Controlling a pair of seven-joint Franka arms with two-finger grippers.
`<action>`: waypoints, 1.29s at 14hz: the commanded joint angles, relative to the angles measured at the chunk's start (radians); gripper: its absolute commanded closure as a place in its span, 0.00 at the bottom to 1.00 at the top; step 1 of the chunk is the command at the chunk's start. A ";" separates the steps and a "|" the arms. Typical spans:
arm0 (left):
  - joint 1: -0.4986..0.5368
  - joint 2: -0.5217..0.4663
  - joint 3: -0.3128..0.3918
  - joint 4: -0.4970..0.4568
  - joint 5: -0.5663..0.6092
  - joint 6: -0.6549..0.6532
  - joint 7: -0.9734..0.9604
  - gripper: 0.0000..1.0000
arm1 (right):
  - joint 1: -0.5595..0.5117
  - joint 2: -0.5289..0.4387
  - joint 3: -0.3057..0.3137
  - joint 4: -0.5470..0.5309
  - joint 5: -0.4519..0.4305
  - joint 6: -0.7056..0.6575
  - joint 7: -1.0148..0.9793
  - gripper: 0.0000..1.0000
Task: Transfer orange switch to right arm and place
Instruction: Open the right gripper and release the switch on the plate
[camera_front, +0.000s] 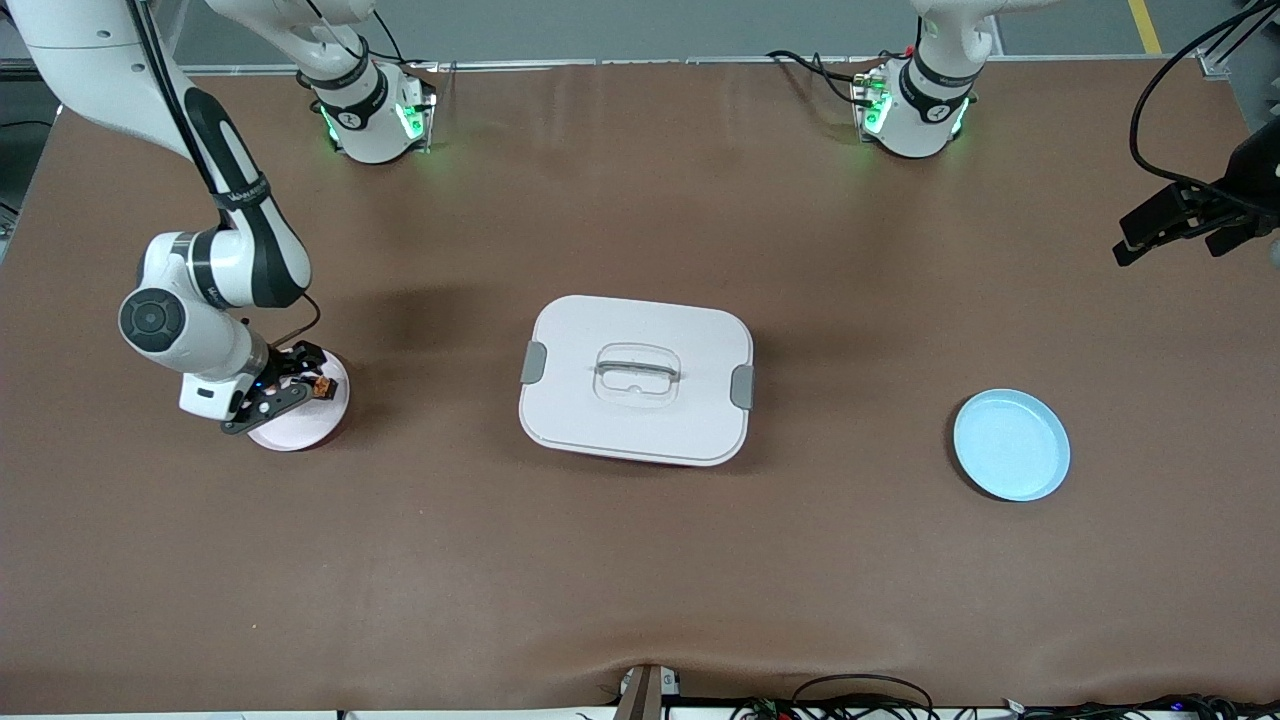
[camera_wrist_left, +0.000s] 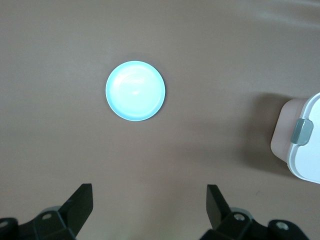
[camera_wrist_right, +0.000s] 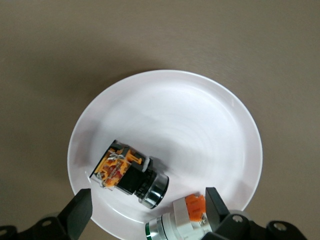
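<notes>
1. Brown matting covers the whole table (camera_front: 640, 560); you work on it with the right arm (camera_front: 200, 290) reaching down at its own end while the left arm waits, raised toward the other end.
2. At the centre sits a white lidded box (camera_front: 636, 380) with grey latches and a recessed handle; it lies between the two plates.
3. A pale blue plate (camera_front: 1011, 445) lies bare toward the left arm's end. A white plate (camera_wrist_right: 200, 130) lies toward the right arm's end.
4. Your left gripper (camera_wrist_left: 150, 207) hangs high over the matting near the blue plate, its fingers spread wide with nothing between them.
5. Your right gripper (camera_wrist_right: 148, 212) hovers low over the white plate, fingers fully apart and clamped on nothing; one fingertip looks to be just beside the white-grey part (camera_wrist_right: 177, 222), and whether it touches is unclear.
6. The orange switch (camera_wrist_right: 129, 172) lies on its side on the white plate, just beside that white-grey part with the red-orange end.
7. Expect the switch to be light, rigid and hard plastic, so it may skate on the glossy plate. I judge the flat sides of its blocky black-and-orange body the best hold; the round metal collar would likely slip.
</notes>
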 joint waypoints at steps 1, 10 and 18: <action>0.005 -0.020 -0.006 -0.011 -0.002 -0.002 0.009 0.00 | -0.022 -0.022 0.016 -0.007 0.015 0.028 0.151 0.00; 0.005 -0.016 -0.005 -0.011 -0.001 -0.002 0.008 0.00 | -0.015 -0.052 0.022 0.042 0.153 0.062 0.354 0.00; -0.001 -0.017 -0.010 -0.013 0.007 -0.004 -0.003 0.00 | -0.001 -0.131 0.027 0.321 0.156 -0.361 0.360 0.00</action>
